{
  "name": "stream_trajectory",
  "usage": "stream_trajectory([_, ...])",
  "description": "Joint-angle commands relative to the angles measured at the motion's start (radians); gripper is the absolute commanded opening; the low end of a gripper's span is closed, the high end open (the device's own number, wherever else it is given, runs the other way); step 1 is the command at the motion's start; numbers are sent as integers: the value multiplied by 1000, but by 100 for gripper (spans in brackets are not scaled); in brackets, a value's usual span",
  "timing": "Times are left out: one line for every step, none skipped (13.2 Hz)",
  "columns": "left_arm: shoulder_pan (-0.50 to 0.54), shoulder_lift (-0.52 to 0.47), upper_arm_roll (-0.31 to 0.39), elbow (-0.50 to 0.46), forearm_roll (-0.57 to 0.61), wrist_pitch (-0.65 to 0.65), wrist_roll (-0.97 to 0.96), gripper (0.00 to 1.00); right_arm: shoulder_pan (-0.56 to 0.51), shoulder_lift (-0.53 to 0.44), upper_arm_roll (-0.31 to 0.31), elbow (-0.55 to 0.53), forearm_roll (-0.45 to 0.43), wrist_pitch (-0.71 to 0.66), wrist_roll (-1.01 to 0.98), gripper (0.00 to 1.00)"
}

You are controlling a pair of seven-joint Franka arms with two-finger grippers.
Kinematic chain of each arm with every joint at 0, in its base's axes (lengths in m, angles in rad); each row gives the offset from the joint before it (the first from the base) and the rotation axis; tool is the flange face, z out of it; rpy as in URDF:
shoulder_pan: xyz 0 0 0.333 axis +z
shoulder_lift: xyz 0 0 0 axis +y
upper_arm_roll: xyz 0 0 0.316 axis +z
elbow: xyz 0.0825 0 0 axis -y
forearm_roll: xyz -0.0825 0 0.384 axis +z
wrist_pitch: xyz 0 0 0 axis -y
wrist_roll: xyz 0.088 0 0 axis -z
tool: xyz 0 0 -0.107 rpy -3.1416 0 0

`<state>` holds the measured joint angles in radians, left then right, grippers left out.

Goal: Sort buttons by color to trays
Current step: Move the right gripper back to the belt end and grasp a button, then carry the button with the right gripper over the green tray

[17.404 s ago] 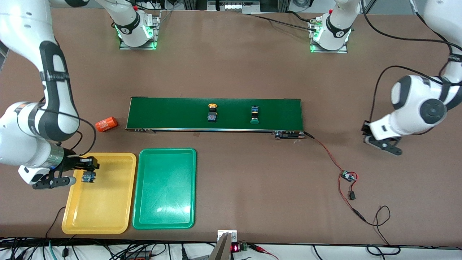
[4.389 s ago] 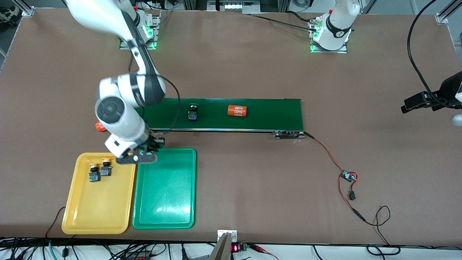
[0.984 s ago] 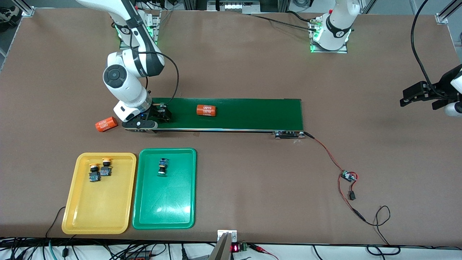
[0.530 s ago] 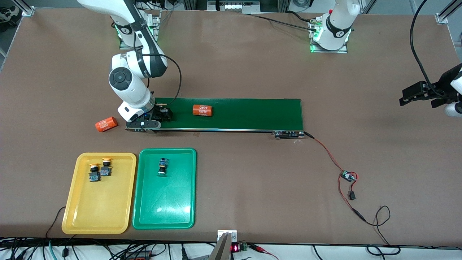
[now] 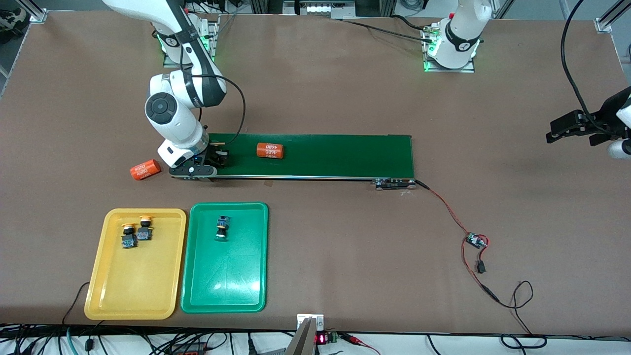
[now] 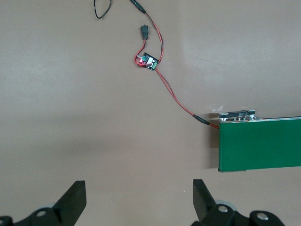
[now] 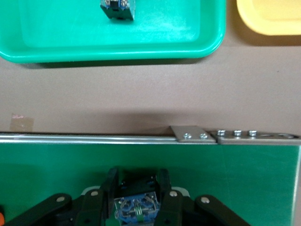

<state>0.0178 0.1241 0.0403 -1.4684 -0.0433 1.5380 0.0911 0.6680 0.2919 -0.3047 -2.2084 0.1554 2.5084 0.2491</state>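
One button (image 7: 135, 209) sits between the right gripper (image 7: 136, 200) fingers on the belt (image 5: 320, 155).
The jaws press its blue body; the left gripper (image 6: 136, 207) waits open over bare table.

Table (image 5: 345, 88) bears conveyor (image 5: 335, 155), 2 trays (image 5: 135, 305) (side by side).

The right tool (image 7: 136, 195) is down on the belt (image 7: 235, 174), its fingers (image 7: 162, 188) pressed against both sides of a button (image 7: 135, 207) with a blue body. Past the belt's metal edge lies bare tabletop (image 7: 141, 89), then the green tray (image 7: 113, 44) holding another button (image 7: 117, 8), with a corner of the yellow tray (image 7: 268, 16) beside it.
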Motion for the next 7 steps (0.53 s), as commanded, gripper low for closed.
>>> stream_trajectory([2,-12,-2,5,13,-16,-4,100,-22,-22,-2,27,7,-26,-59,9])
stream_trajectory([2,-12,-2,5,11,-16,-4,100,-30,-20,-2,70,7,-67,-70,9])
stream_trajectory([2,-12,-2,5,11,-16,-4,100,-37,-17,-2,117,6,-112,-77,8])
stream_trajectory([2,-12,-2,5,11,-16,-4,100,-48,-10,-1,192,-2,-170,-86,8])
stream_trajectory([2,-12,0,5,11,-13,-4,100,-48,6,1,278,-2,-231,-93,7])
stream_trajectory([2,-12,-2,5,11,-13,-4,100,-41,21,1,364,-2,-288,-91,5])
stream_trajectory([2,-14,-2,3,10,-13,-5,100,-33,73,4,465,-2,-327,-93,5])
